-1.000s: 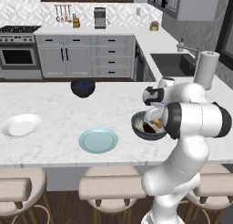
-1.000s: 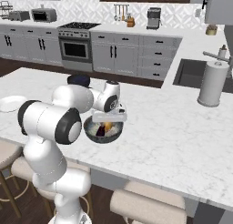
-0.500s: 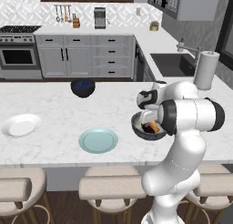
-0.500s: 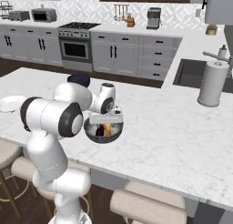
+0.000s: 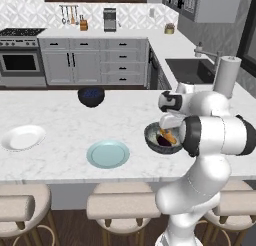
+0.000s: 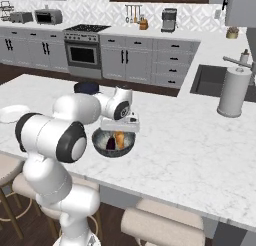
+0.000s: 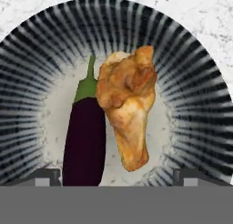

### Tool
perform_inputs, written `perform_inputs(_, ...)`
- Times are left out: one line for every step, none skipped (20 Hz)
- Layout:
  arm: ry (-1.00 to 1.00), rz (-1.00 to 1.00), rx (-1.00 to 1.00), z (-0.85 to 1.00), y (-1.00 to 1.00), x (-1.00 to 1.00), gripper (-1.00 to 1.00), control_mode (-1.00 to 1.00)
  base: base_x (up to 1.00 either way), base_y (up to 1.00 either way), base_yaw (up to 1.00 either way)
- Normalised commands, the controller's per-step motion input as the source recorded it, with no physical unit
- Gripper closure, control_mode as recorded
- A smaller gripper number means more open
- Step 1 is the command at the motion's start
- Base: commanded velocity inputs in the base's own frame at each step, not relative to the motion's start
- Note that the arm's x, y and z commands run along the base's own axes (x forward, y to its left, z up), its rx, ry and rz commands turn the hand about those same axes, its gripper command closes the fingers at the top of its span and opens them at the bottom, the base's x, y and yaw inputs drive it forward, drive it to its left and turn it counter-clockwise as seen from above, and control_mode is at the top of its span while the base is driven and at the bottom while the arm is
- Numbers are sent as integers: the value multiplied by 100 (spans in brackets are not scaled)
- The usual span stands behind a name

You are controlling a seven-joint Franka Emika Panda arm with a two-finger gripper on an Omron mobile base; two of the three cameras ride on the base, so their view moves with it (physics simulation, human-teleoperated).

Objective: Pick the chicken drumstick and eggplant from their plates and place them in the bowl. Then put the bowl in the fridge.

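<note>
The gripper (image 7: 116, 175) hangs straight above the bowl (image 7: 191, 73), jaws spread wide and gripping nothing; its two dark tips sit at the bowl's near rim, one on each side of the food. A second ago the jaws were only about half apart and the hand sat lower over the bowl; since then they have opened fully and the hand has lifted a little, so the drumstick now lies free.

In the bowl the eggplant (image 7: 84, 141) and the drumstick (image 7: 127, 104) lie side by side, touching along their length, the eggplant's green stem and the drumstick's thick end pointing the same way.

From the left base view, the bowl (image 5: 152, 140) rests on the marble counter (image 5: 60, 115) just beside the arm's forearm, in the same spot as before, with both foods showing inside. The teal plate (image 5: 108, 154) lies left of the bowl, near the counter's front edge, and the white plate (image 5: 22, 137) lies well left of the bowl past it. Neither plate has moved. A small black bowl (image 5: 91, 96) stands beyond, left and behind the bowl, near the counter's far edge.
</note>
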Motion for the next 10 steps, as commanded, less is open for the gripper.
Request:
perform_inputs(0,-19,3,27,-55,-14,-100,-100,0,0,0)
perform_inputs(2,-21,13,4,-62,0,-100,-100,0,0,0)
perform_inputs(4,-21,8,0,-71,0,-100,-100,0,0,0)
perform_inputs(5,-24,3,9,-56,0,-100,-100,0,0,0)
perform_inputs(9,-25,0,11,-48,0,-100,-100,0,0,0)
perform_inputs(9,-23,1,9,-55,0,-100,-100,0,0,0)
perform_inputs(17,-23,2,0,-49,0,-100,-100,0,0,0)
perform_inputs(20,-23,3,0,-44,0,-100,-100,0,0,0)
perform_inputs(19,-21,5,0,-40,0,-100,-100,0,0,0)
perform_inputs(17,-15,8,0,-36,0,-100,-100,0,0,0)
